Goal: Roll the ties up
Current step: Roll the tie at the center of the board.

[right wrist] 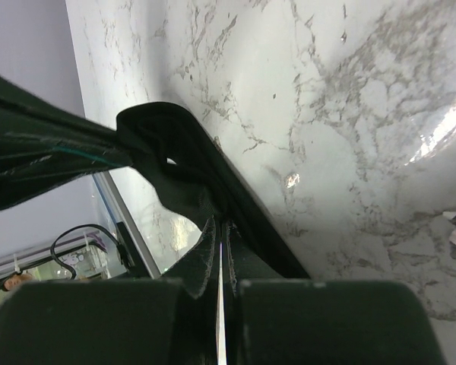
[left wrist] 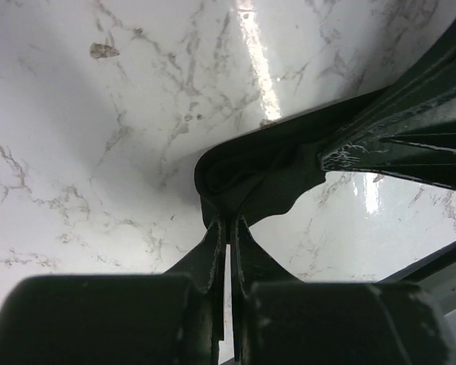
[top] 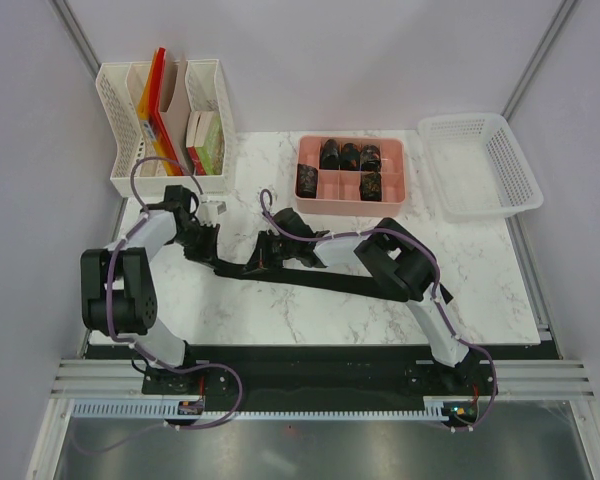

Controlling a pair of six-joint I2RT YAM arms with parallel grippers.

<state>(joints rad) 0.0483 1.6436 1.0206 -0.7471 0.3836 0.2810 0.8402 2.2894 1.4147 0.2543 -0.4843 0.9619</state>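
The left jaws are pinching shut on a raised fold of the dark tie (left wrist: 251, 179). Their fingertips (left wrist: 211, 251) are pressing together with only a sliver of light between them. The left wrist view is showing this grip close up, with the fabric bulging into a loop just beyond the tips. The right jaws are likewise clamping narrow on another fold of the same tie, which only the right wrist view is showing. There the cloth is humping up ahead of the tips and running off along the marble table (right wrist: 349, 114).

The top view is hiding both pinches beneath the wrists, but it is giving what the wrist cameras cannot. The two sets of jaws are sitting near each other at one end of the strip, on the left arm's side. The rest of it is lying flat across the table and passing under the right arm (top: 415, 270).

Farther out, a pink tray (top: 332, 186) is holding five rolled coils (top: 349, 155), three side by side in its far row and two in its near row. A white basket (top: 480, 170) is standing just beside it. At the far left corner a white file rack (top: 115, 110) is holding an orange folder (top: 156, 95) and small boxes (top: 206, 142).
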